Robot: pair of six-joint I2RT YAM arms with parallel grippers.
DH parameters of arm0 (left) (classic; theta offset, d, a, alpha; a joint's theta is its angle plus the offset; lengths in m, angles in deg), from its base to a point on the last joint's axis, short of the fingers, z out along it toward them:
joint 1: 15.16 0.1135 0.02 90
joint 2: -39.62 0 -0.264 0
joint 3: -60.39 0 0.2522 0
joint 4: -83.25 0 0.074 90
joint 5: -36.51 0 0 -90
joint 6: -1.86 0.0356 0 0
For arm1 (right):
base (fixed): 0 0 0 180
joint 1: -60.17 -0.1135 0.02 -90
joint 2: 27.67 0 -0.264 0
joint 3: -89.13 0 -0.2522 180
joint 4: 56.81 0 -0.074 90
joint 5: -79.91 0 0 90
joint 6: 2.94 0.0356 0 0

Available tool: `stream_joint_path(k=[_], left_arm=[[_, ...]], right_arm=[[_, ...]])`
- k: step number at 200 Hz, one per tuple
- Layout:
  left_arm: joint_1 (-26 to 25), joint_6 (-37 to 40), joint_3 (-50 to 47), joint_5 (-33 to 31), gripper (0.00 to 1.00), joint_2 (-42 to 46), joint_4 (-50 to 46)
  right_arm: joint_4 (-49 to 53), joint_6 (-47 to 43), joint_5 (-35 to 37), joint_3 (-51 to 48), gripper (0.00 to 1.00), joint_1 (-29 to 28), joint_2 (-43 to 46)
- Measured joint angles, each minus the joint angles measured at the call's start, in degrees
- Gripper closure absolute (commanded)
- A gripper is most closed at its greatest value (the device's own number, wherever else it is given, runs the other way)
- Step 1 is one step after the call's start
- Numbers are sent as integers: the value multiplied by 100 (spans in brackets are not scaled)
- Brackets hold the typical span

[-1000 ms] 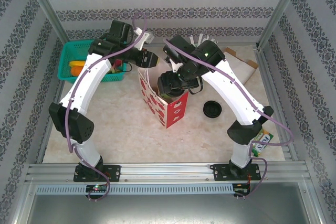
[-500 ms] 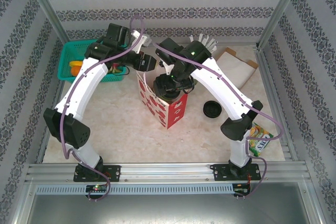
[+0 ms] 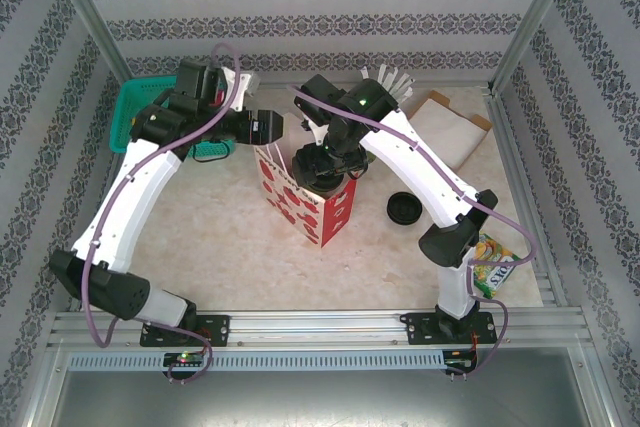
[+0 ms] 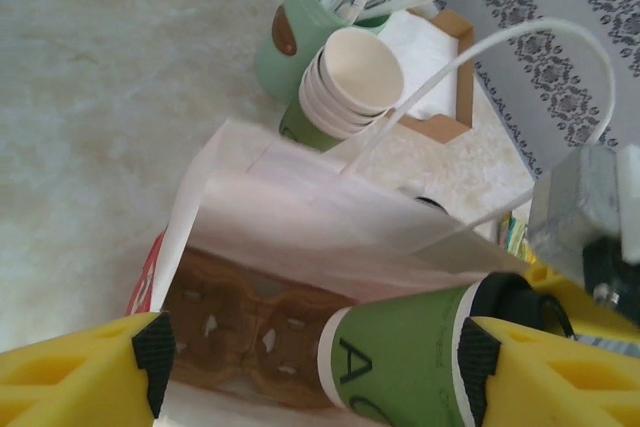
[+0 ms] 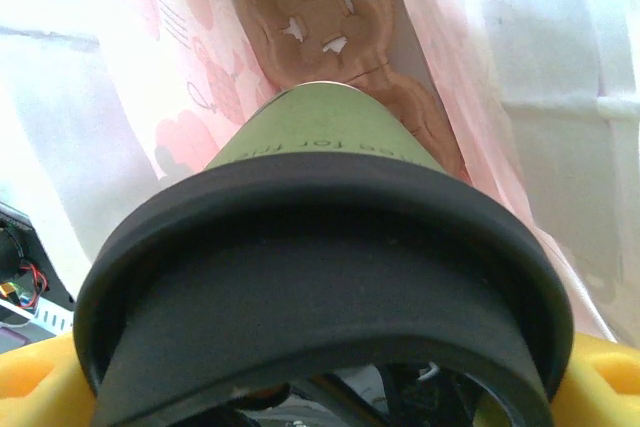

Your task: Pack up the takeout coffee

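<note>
**Left arm** (image 3: 125,197): The elbow sits far out by the near left edge of the table (image 3: 230,247). The forearm runs long toward the far side. The wrist is bent so the left gripper (image 4: 315,362) faces right, at the mouth of the paper bag (image 3: 325,209). From its wrist camera we note the yellow fingers (image 4: 95,372) well apart, one at each lower corner. The bag's open mouth lies between them and they pinch nothing.

**Right arm** (image 3: 430,172): The elbow is near the right side and the upper link reaches back and left. The wrist is folded down over the bag. The right gripper (image 5: 320,382) points into the opening, closed around the takeout coffee (image 4: 395,357) at its lid end. The lid's rim hides the pads from the right wrist camera. We read the grip from the cup hanging tilted above the bag floor, so contact is likely but not plainly seen.

**Cup position:** It is at the bag's mouth, partly inside and tilted. The black lid (image 5: 320,267) is uppermost, toward the right gripper. The green wall points down at the brown cup carrier (image 4: 235,317) on the bag's floor. We cannot tell whether the base touches the carrier.

**Surroundings:**
- A stack of cups (image 4: 350,77) stands just beyond the bag.
- A loose lid (image 3: 403,209) lies on the table to the bag's right.
- A green basket (image 3: 140,112) sits at the far left.
</note>
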Motion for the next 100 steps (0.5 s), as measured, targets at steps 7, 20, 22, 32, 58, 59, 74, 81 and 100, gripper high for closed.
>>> stream_joint_path(k=[7,20,22,32,58,59,74,81,100], left_arm=[[0,-81,-79,2,20,76,0],[0,-197,-219,4,18,205,-2],[0,-212,-234,4,18,221,-2],[0,-308,-356,-39,17,328,7],[-2,-595,-686,-118,19,610,74],[-2,-612,-699,-118,19,621,79],[-15,-734,-750,-70,21,693,114],[-28,-765,-763,-2,22,706,162],[-42,-785,-804,240,26,710,221]], right_arm=[[0,-2,0,0,53,0,-7],[0,-20,2,0,53,0,-13],[0,-20,2,0,52,0,-17],[0,-39,2,0,53,0,-24],[0,-105,20,-4,52,0,-57],[0,-107,22,-4,53,0,-59],[0,-111,44,-7,52,0,-85],[0,-120,52,-7,53,0,-101],[0,-129,125,-7,53,-2,-149]])
